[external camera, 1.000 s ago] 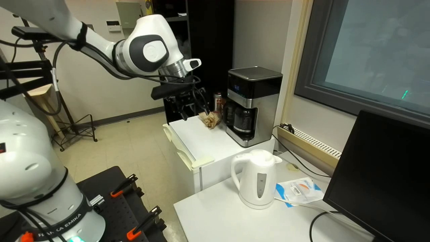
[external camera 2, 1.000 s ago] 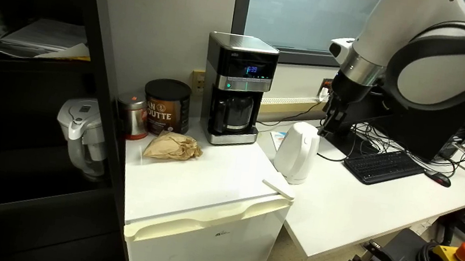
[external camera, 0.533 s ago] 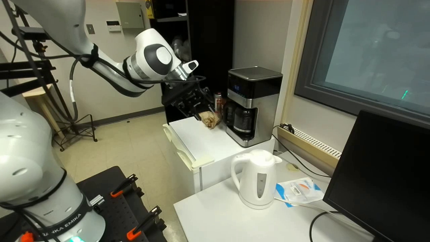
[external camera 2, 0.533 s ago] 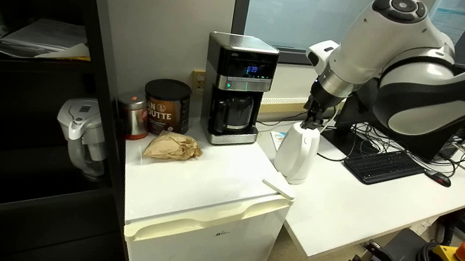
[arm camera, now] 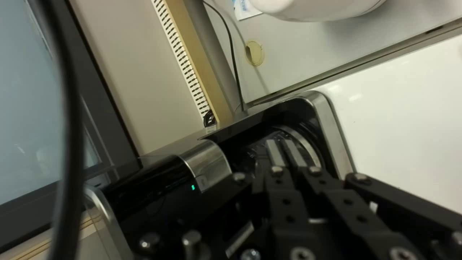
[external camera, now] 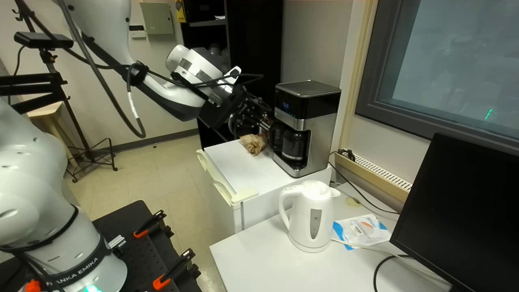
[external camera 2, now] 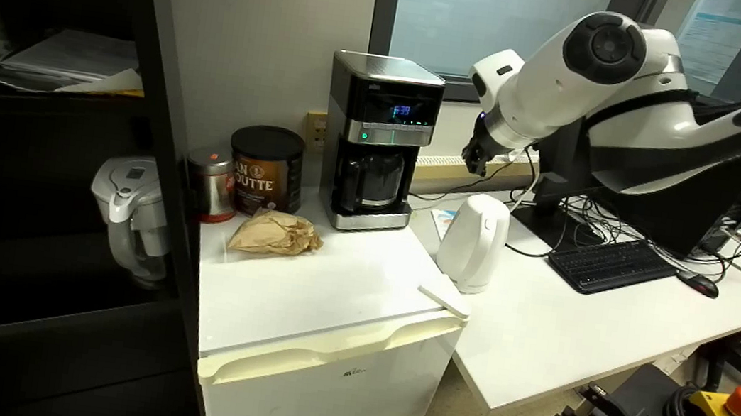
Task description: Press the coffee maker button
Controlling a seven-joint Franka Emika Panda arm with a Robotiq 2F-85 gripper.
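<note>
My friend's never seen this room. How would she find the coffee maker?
Find the white mini fridge. The coffee maker stands on it, near the wall. Unlike the round brown tub and the white kettle nearby, it's a tall black and silver box with glowing blue numbers.

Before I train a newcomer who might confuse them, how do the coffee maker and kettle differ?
The coffee maker is boxy, black and silver; the kettle is rounded and white. The coffee maker shows a lit display; the kettle has a grey side window. The coffee maker stands on the fridge, the kettle on the desk. Both are upright.
</note>
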